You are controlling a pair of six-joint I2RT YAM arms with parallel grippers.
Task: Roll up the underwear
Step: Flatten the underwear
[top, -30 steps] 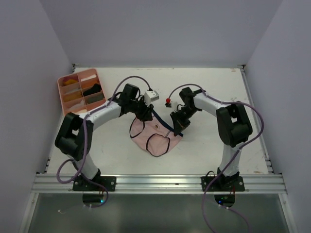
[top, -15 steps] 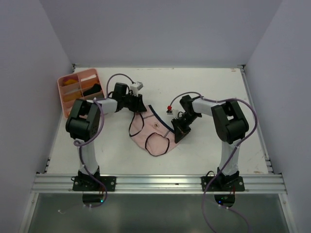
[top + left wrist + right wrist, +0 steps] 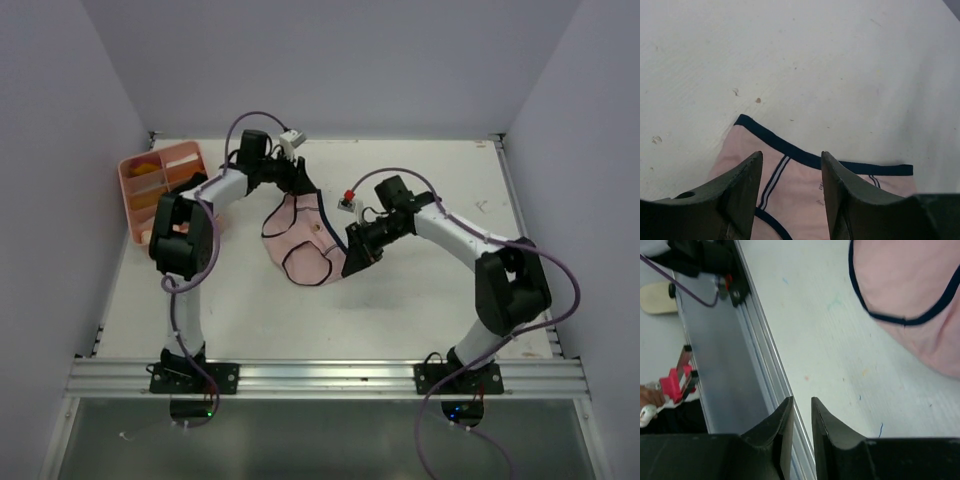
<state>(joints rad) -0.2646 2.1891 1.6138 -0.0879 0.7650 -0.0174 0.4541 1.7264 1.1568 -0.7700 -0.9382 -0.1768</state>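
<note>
Underwear (image 3: 300, 240), pale pink with dark edging, lying mid-surface (image 3: 420, 320) toward the far edge; left claw (image 3: 791, 157) parted over its far end, right claw (image 3: 801, 402) almost closed beside it, grip unclear.

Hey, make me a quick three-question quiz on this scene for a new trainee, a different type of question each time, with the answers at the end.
1. True or false: the pink tray sits on the left side of the table.
2. Multiple choice: the thin edging on the pink underwear is A) white, B) dark, C) red.
3. Short answer: in the left wrist view, are the fingers of the left gripper spread apart or pressed together?

Key: 1 true; 2 B; 3 spread apart.
</note>
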